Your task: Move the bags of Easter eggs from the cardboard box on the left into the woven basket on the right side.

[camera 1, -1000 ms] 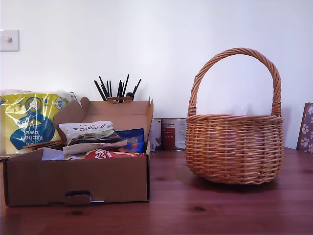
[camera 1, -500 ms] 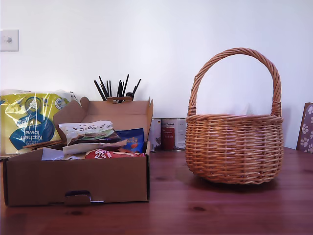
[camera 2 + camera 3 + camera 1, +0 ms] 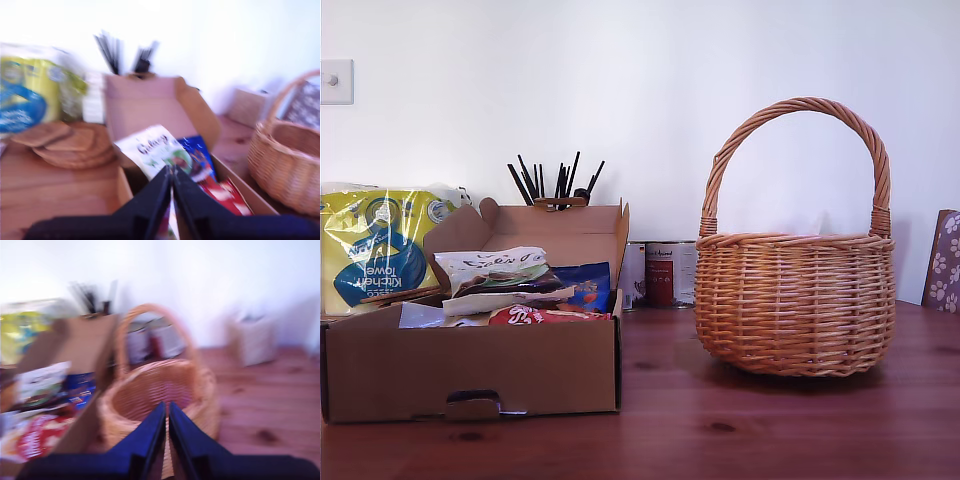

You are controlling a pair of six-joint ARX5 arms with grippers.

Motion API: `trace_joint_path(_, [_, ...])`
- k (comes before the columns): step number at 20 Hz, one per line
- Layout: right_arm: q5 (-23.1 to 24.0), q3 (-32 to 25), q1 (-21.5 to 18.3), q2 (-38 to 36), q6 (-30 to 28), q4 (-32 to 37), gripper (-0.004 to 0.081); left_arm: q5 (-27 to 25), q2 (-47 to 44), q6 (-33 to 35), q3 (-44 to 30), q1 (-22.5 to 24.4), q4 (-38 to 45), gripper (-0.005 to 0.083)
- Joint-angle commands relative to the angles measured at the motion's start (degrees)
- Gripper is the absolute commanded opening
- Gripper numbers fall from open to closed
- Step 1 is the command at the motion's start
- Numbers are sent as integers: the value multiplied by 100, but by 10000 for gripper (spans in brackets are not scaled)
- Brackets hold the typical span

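Note:
The cardboard box [image 3: 470, 370] stands open at the exterior view's left. In it lie the bags of Easter eggs: a white-and-green one [image 3: 495, 268] on top, a dark blue one [image 3: 585, 282] and a red-and-white one [image 3: 535, 315]. The woven basket [image 3: 795, 305] stands at that view's right. Neither arm shows there. In the blurred first wrist view, my first gripper [image 3: 172, 172] is shut and empty, above the white bag [image 3: 155, 150] and near the blue bag [image 3: 197, 152]. My second gripper [image 3: 166, 407] is shut and empty too, above the near rim of the basket [image 3: 150, 390].
A yellow-and-blue kitchen towel pack [image 3: 370, 250] stands behind the box, with black sticks [image 3: 555, 180] and two tins [image 3: 660, 272] by the wall. Round wooden mats [image 3: 70, 145] lie beside the box. A patterned board [image 3: 945, 260] leans at the exterior view's right edge.
The whole exterior picture has shifted a few pixels to its left. Box, bags and basket keep their places relative to one another.

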Motion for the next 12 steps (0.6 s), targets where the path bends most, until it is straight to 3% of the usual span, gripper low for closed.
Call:
trace_joint_path(1, [-728, 199, 164, 90, 439, -24, -12, 431, 356, 142, 63, -76, -37, -24])
trace_joint_path(2, [-1108, 212, 269, 116, 503, 155, -12, 629, 610, 140, 170, -118, -33, -23])
trace_joint_path(5, [-1561, 212, 605, 321, 883, 170, -12, 1005, 1569, 481, 605, -284, -74, -24])
trace_joint_path(8, [-1554, 212, 938, 560, 866, -61, -12, 997, 2658, 1298, 1298, -529, -372, -23])
trace_joint_path(12, [-1510, 219, 1204, 938, 354, -210, -12, 769, 4369, 2299, 2417, -846, -750, 6])
